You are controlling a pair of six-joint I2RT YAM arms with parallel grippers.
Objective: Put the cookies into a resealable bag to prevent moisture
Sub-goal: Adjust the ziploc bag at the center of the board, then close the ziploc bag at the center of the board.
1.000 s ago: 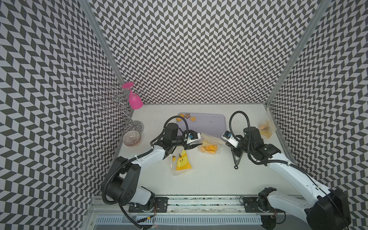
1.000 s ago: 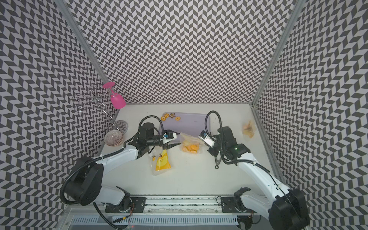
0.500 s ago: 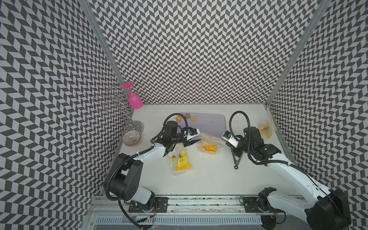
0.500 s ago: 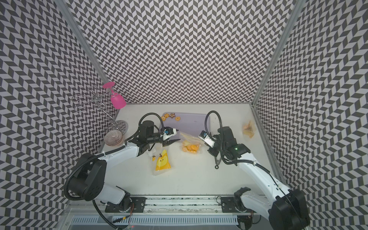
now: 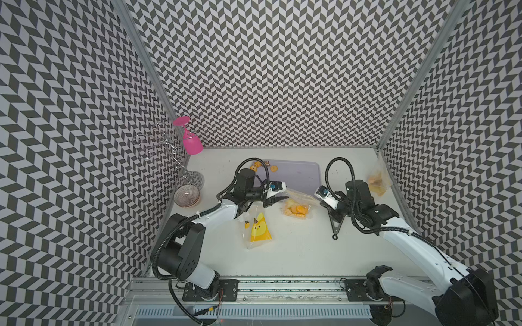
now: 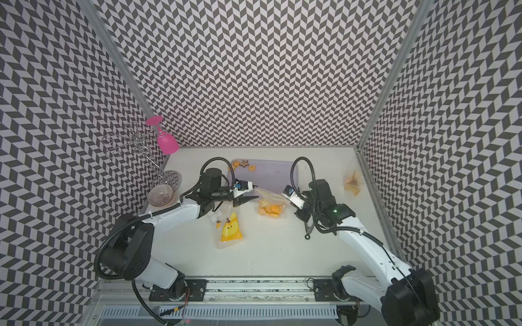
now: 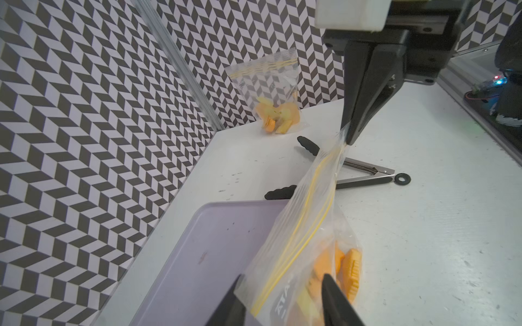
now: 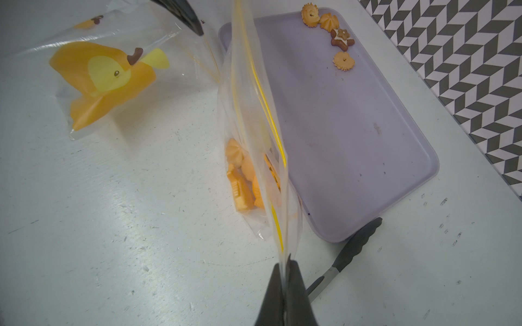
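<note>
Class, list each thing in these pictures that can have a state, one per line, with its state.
Resealable bag: holds cookies, zip edge lifted.
Right gripper: shut on the bag's corner.
Left gripper: open, straddling the zip edge.
Tray: four cookies on it.
Tongs: lying spread open.
Wine glass: hanging upside down.
Chick-print bag: lying unheld.

Clear bags: three, namely centre bag (image 5: 298,201), chick-print bag (image 5: 260,230), right-edge bag (image 5: 377,182).
Cookies (image 8: 342,37) loose on the tray (image 8: 339,127): four, at one corner.
Cookies in bags: too bunched to count.
Tray: one.
Tongs (image 5: 336,225): one pair.
Pink glass (image 5: 191,142): one.
Wire rack (image 5: 166,139): one.
Robot arms: two, left arm (image 5: 217,213) and right arm (image 5: 409,240).
</note>
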